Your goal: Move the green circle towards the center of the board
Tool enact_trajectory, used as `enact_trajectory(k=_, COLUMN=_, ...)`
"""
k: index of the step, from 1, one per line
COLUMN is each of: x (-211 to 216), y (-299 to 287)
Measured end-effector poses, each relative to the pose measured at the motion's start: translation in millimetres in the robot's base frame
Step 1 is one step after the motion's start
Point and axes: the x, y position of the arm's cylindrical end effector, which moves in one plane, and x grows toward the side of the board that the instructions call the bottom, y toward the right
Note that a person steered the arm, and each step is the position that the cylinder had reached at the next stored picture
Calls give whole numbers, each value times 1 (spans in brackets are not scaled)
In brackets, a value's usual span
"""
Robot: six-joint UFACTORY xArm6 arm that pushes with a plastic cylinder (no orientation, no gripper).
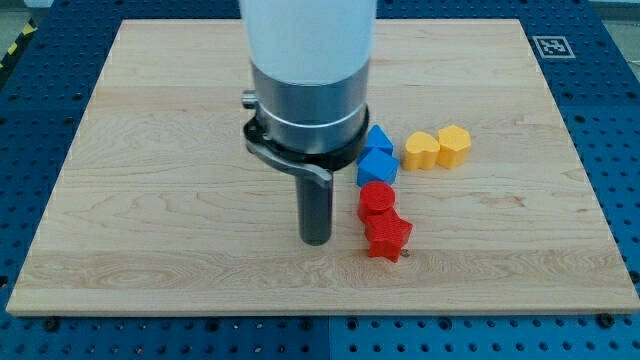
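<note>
The red star [389, 238] lies nearest, toward the view's bottom. My tip [316, 241], a bare rod with no jaws, stands to its left, apart from it. Touching the star above is a red cylinder [377, 199], then two blue blocks [377, 166] [378, 139]. Farther right sit a yellow heart [421, 151] and a yellow hexagon [454, 145]. The green circle does not show.

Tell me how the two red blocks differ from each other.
The red round block has a smooth circular outline; the red star block has pointed arms. The round one sits nearer the view's top, just under the blue blocks; the star sits nearer the view's bottom. My tip is level with the star, at its left. Both are red and touch.
</note>
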Motion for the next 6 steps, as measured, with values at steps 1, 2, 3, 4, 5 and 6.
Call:
enact_trajectory(k=1, x=0, y=20)
enact_trajectory(k=2, x=-18, y=27)
enact_trajectory(k=3, x=-51, y=28)
enact_trajectory(k=4, x=-81, y=23)
enact_trajectory(k=5, x=-103, y=23)
enact_trajectory(k=6, x=-126, y=23)
